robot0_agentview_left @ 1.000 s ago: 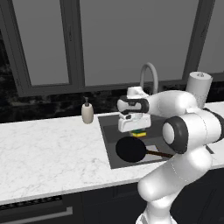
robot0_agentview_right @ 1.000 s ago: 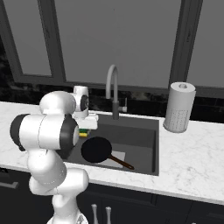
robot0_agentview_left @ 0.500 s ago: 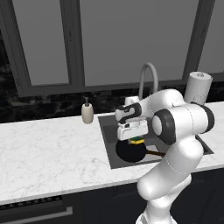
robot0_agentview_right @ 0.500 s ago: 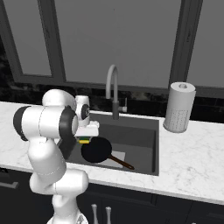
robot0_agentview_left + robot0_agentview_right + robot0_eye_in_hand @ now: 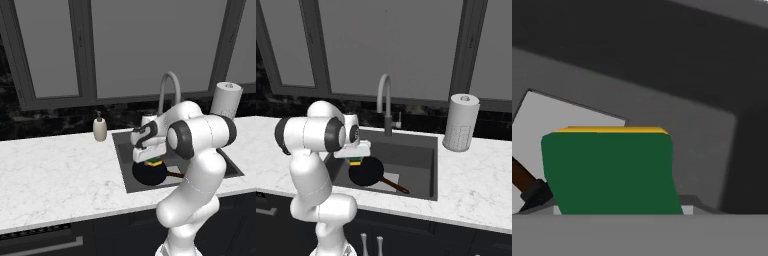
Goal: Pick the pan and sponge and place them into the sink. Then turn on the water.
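My gripper (image 5: 153, 159) hangs low inside the sink (image 5: 123, 150), shut on the sponge (image 5: 154, 162), a green and yellow block. The sponge (image 5: 356, 161) sits just above the rim of the black pan (image 5: 367, 172). That pan (image 5: 149, 173) lies on the sink (image 5: 413, 152) bottom, its brown handle (image 5: 396, 186) pointing to the right. In the hand view the sponge (image 5: 612, 170) shows its green face close up, with the yellow layer along its top edge. A piece of the pan handle (image 5: 523, 179) crosses the lighter grey patch (image 5: 567, 115). The gooseneck faucet (image 5: 384, 100) stands behind the basin with no stream.
A beige soap dispenser (image 5: 100, 129) stands on the marble counter left of the sink. The white paper-towel roll (image 5: 461, 122) is at the back right. My own white arm covers the basin's right half in the left base view.
The arm has swung to the left and lower into the sink, carrying the sponge closer to the pan. The pan has not moved.
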Controlling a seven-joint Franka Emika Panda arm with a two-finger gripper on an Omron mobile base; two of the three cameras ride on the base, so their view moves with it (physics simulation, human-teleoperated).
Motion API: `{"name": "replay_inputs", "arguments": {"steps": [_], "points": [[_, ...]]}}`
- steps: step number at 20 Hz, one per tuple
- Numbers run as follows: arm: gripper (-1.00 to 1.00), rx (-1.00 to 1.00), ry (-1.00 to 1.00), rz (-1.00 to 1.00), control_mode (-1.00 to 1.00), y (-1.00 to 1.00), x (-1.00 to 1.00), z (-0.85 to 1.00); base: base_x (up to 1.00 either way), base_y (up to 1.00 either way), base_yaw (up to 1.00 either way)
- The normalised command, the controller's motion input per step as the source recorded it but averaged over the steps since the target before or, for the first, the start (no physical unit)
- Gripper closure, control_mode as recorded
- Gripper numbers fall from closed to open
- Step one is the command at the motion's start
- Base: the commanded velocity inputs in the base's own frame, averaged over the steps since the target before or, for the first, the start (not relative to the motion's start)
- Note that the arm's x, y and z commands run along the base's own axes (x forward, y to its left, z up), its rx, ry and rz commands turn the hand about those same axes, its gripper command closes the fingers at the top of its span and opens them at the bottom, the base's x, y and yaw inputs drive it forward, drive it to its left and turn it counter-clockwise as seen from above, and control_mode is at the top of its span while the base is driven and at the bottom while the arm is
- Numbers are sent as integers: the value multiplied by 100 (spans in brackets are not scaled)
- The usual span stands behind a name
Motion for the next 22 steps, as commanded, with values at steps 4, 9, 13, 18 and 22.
{"name": "replay_inputs", "arguments": {"steps": [4,9,13,18,22], "points": [[100,1,-26,1,-100,0,19,-41,0,0,0],[100,6,-31,0,-100,-4,13,-37,0,0,0],[100,8,-24,0,-100,-11,15,-26,0,0,0],[100,5,-12,0,-100,-7,25,-30,0,0,0],[100,0,-1,0,-100,0,29,-25,0,0,0]]}}
